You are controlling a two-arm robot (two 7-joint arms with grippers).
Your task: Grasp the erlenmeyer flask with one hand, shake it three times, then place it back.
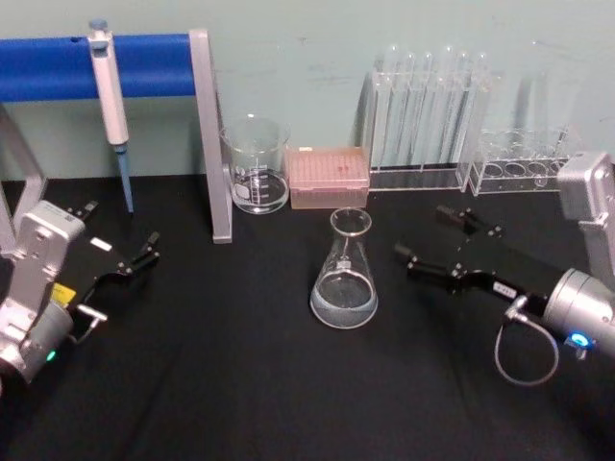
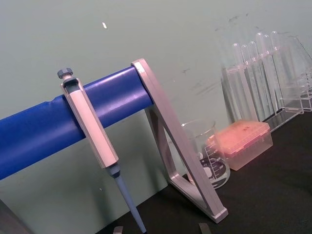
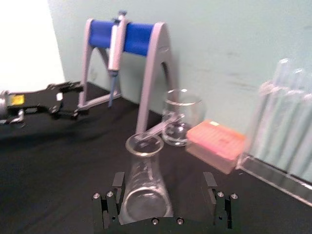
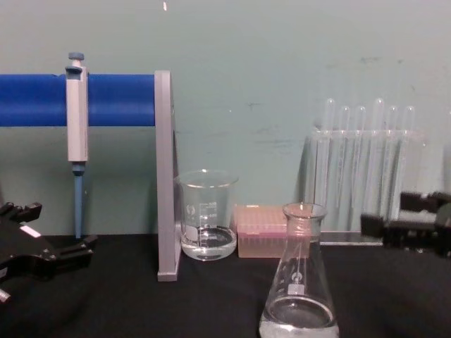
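The erlenmeyer flask [image 1: 344,274] stands upright on the black table, mid-scene, with a little clear liquid in its wide base. It also shows in the chest view [image 4: 299,296] and the right wrist view [image 3: 144,190]. My right gripper [image 1: 423,233] is open just to the flask's right, raised over the table. Its fingers [image 3: 117,183] point at the flask without touching it. From the chest it shows at the right edge [image 4: 398,215]. My left gripper [image 1: 120,230] rests open at the far left, away from the flask, and holds nothing.
A glass beaker [image 1: 258,163] and a pink tip box [image 1: 330,178] sit behind the flask. Test tube racks [image 1: 428,115] line the back right. A pipette [image 1: 110,86] hangs on a blue stand whose grey leg [image 1: 213,134] reaches the table at back left.
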